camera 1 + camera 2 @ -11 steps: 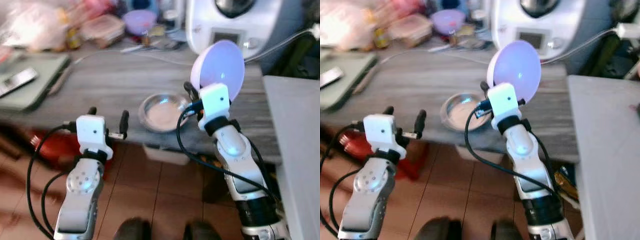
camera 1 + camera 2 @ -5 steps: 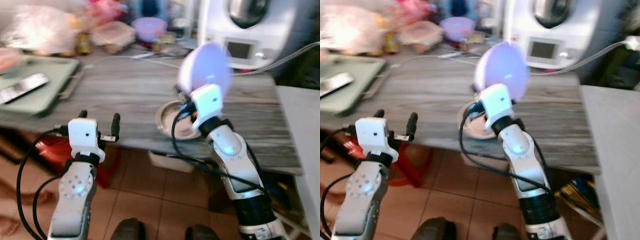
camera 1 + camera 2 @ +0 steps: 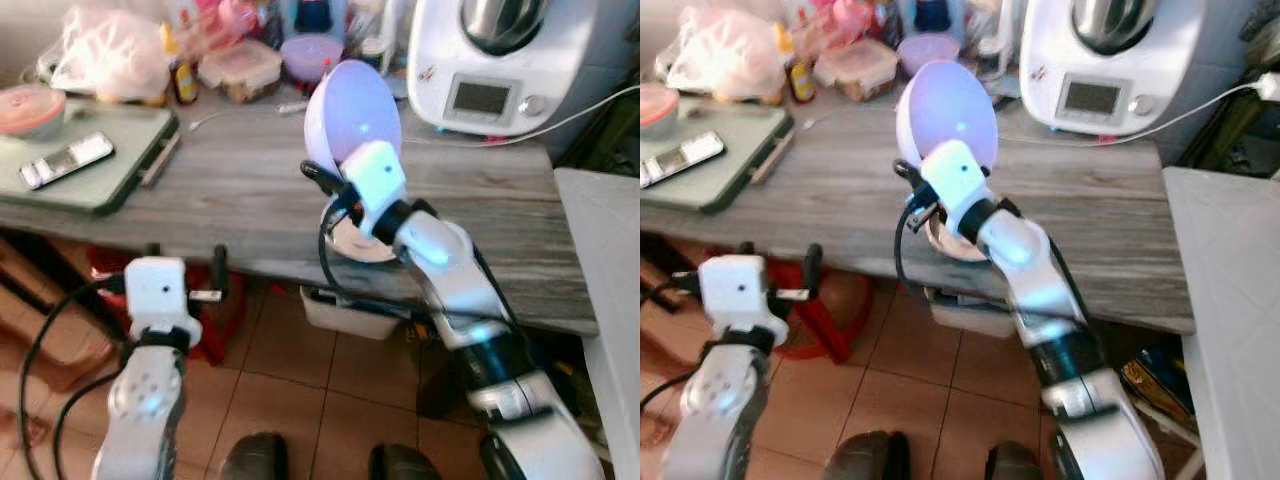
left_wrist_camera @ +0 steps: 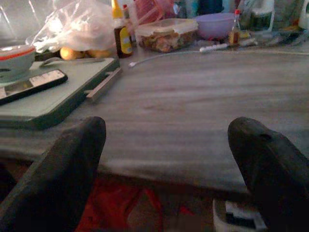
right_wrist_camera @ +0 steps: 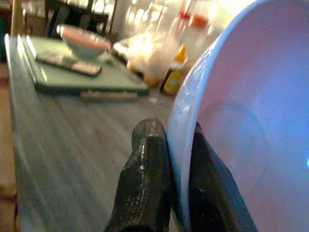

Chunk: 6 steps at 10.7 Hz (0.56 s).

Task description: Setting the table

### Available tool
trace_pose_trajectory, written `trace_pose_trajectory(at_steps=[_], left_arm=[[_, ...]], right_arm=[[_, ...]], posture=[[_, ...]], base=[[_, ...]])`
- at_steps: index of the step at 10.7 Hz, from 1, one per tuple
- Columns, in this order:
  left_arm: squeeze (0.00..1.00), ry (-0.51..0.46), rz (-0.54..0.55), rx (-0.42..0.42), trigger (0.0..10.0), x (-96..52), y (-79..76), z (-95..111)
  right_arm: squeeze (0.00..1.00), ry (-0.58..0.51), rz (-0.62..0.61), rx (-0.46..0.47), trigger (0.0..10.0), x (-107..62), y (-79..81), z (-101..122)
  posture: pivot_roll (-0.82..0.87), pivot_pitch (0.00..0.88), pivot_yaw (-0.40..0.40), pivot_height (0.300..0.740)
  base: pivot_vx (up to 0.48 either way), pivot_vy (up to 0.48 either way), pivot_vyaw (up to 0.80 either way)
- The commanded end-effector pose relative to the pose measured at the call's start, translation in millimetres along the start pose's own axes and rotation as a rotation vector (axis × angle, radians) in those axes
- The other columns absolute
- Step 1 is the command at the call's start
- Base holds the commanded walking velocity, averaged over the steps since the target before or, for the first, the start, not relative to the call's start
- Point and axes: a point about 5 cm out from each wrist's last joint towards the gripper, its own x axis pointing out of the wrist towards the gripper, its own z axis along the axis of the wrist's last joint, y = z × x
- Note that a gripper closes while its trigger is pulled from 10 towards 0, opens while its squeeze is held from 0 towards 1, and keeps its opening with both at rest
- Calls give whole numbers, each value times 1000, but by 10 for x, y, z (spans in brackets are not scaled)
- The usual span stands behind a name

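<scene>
Lilac bowl [image 3: 352,108] held on edge, upright, above grey wood table [image 3: 240,190], rim pinched btwn fingers of right gripper [image 5: 169,159] – jaws clenched on it. Directly below/behind: metal bowl [image 3: 352,240] near table's front edge. Left gripper [image 3: 185,272] low, in front of table edge, fingers [image 4: 72,159] spread, holding nothing. Rear right: white kitchen machine [image 3: 495,55] w/ display, text unreadable. Left: green tray [image 3: 90,170] w/ smartphone [image 3: 65,160]. No legible labels.
</scene>
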Motion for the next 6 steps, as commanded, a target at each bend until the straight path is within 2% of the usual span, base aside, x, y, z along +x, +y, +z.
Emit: trace_pose_trajectory(at_steps=[1,2,3,4,5,6], left_arm=[[0,16,-4,20,10000,-42,33,11],[0,22,-26,20,10000,-64,26,24],[0,22,-29,21,10000,-79,29,49],[0,25,-26,21,10000,-92,39,63],[0,46,-28,12,10000,-135,41,57],[0,49,-33,11,10000,-145,34,59]], right_arm=[[0,41,73,-51,10000,120,31,7],[0,125,115,-111,10000,219,12,-53],[0,156,127,-130,10000,255,-20,-85],[0,158,134,-157,10000,276,-48,-97],[0,159,161,-234,10000,333,-66,-96],[0,161,166,-245,10000,347,-69,-94]], posture=[[130,190,64,740],[138,200,65,740],[149,213,68,740],[154,218,68,740],[153,231,73,740],[154,240,73,740]], base=[[0,0,0],[0,0,0],[0,0,0],[0,0,0],[0,0,0],[0,0,0]])
